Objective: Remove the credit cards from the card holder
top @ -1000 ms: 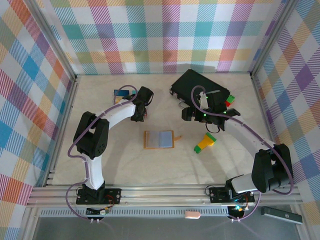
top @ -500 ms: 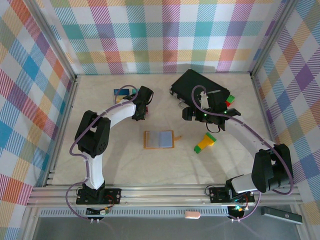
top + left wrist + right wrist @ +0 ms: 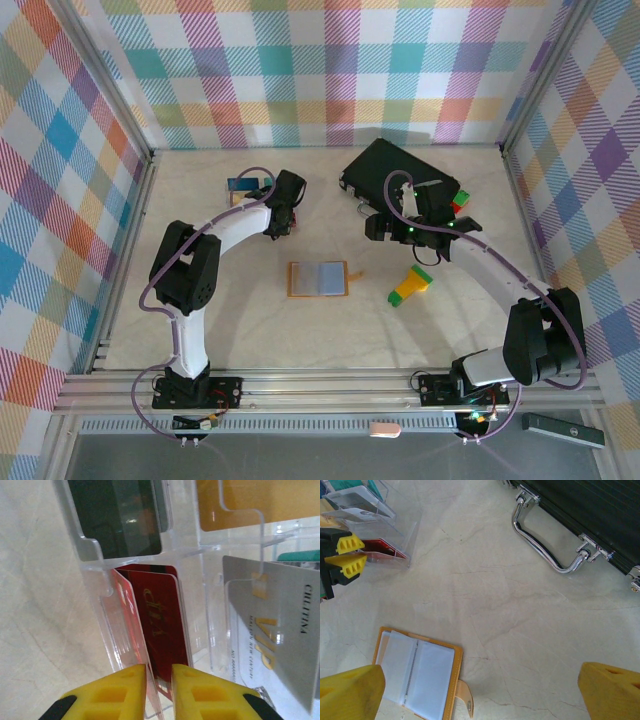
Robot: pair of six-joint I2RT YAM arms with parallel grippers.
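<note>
The orange-tan card holder [image 3: 318,278] lies open mid-table, its grey-blue pockets [image 3: 417,672] facing up with no card showing in them. My left gripper [image 3: 283,214] is at a clear acrylic rack [image 3: 200,550]. Its yellow fingertips [image 3: 159,692] stand a narrow gap apart, open, around the near edge of a red card [image 3: 162,625] standing in a slot. A dark card [image 3: 120,520], a gold card [image 3: 260,500] and a grey-white VIP card [image 3: 285,630] fill other slots. My right gripper [image 3: 385,226] hovers wide open [image 3: 480,695] over bare table beside the holder.
A large black hard case [image 3: 400,175] with a metal handle [image 3: 545,545] lies at the back right. The green-and-yellow block [image 3: 411,285] rests right of the holder. The rack [image 3: 243,190] stands back left, and plaid walls enclose the table.
My left gripper has crept a little toward the rack at the back. The right arm and the card holder have stayed put.
</note>
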